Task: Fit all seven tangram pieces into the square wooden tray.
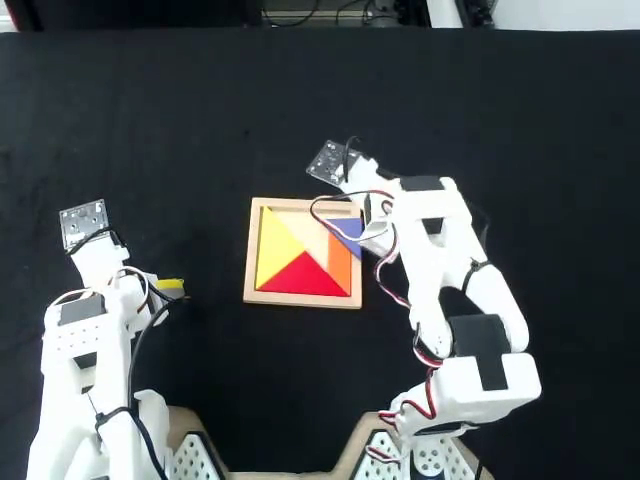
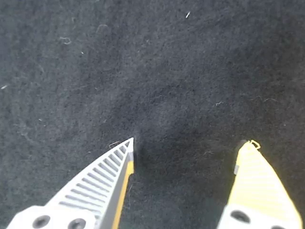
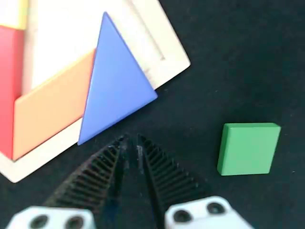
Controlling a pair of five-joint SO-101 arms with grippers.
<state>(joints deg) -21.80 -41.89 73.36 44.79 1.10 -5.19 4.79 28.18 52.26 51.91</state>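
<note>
The square wooden tray [image 1: 253, 250] lies mid-table and holds a yellow triangle [image 1: 278, 245], a red triangle [image 1: 305, 275] and an orange piece [image 1: 342, 262]. A blue triangle [image 3: 114, 81] lies tilted across the tray's rim [image 3: 167, 52], overlapping the orange piece [image 3: 47, 109]. A green square [image 3: 248, 149] rests on the cloth just outside the tray. My right gripper [image 3: 132, 139] is shut with nothing in it, its tips right by the blue triangle's edge. My left gripper [image 2: 189, 143] hangs open over bare black cloth, far left of the tray [image 1: 172, 292].
Black cloth covers the whole table [image 1: 480, 110]. The right arm [image 1: 430, 230] bends over the tray's right side and hides the cloth beneath it. Both arm bases stand at the near edge.
</note>
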